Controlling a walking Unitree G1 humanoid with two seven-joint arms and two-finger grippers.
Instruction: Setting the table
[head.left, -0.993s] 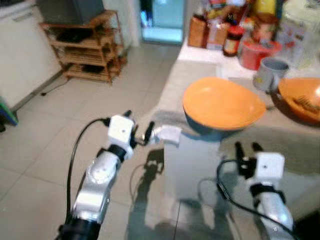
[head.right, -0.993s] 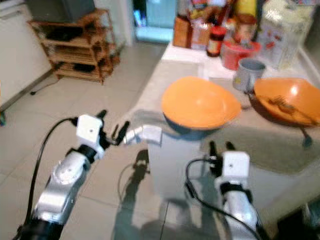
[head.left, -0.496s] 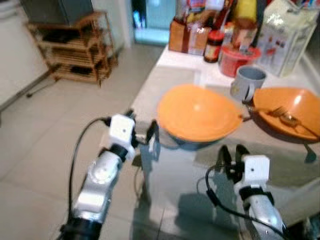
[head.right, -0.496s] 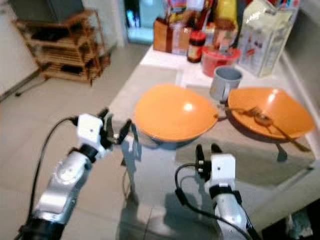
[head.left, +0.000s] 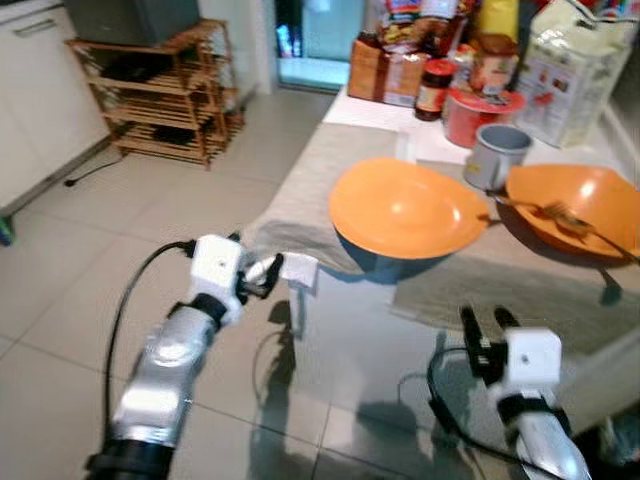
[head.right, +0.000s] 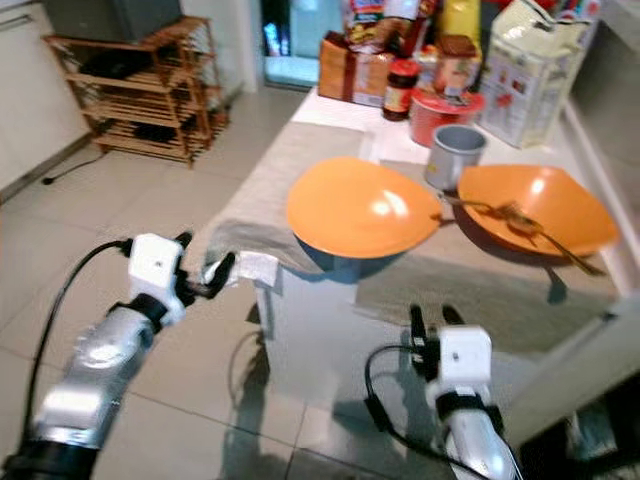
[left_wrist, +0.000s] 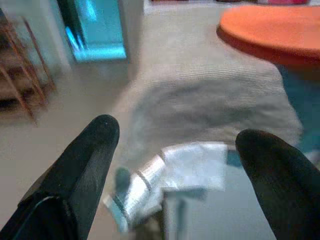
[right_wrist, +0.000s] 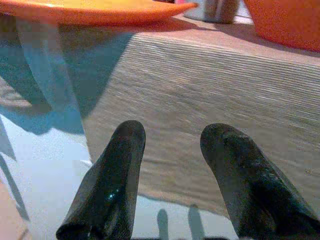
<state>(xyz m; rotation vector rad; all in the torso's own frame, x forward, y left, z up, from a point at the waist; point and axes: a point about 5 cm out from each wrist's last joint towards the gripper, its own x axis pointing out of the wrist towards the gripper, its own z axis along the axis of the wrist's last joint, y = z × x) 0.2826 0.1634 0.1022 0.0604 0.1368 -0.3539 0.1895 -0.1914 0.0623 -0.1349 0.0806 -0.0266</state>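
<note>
A white table carries a wide orange bowl (head.left: 405, 210) on a grey placemat (head.left: 330, 170). A second orange bowl (head.left: 575, 205) holds a fork, and a grey mug (head.left: 495, 155) stands behind the two. My left gripper (head.left: 258, 262) is open at the table's near-left corner, by the metal corner bracket (head.left: 300, 268). In the left wrist view its fingers (left_wrist: 90, 160) frame the bracket (left_wrist: 190, 170) and the placemat's hanging edge (left_wrist: 200, 100). My right gripper (head.left: 486, 320) is open, low at the table's front edge. A second placemat (right_wrist: 200, 85) lies just beyond it.
Jars, boxes and a red tub (head.left: 480, 105) crowd the far end of the table. A wooden shelf rack (head.left: 160, 95) stands at the far left, across tiled floor (head.left: 90, 260). A doorway (head.left: 320, 40) opens behind the table.
The whole view has swung and steadied, so the camera moved. The left gripper stays at the table corner. The right gripper sits lower in view. Both remain open.
</note>
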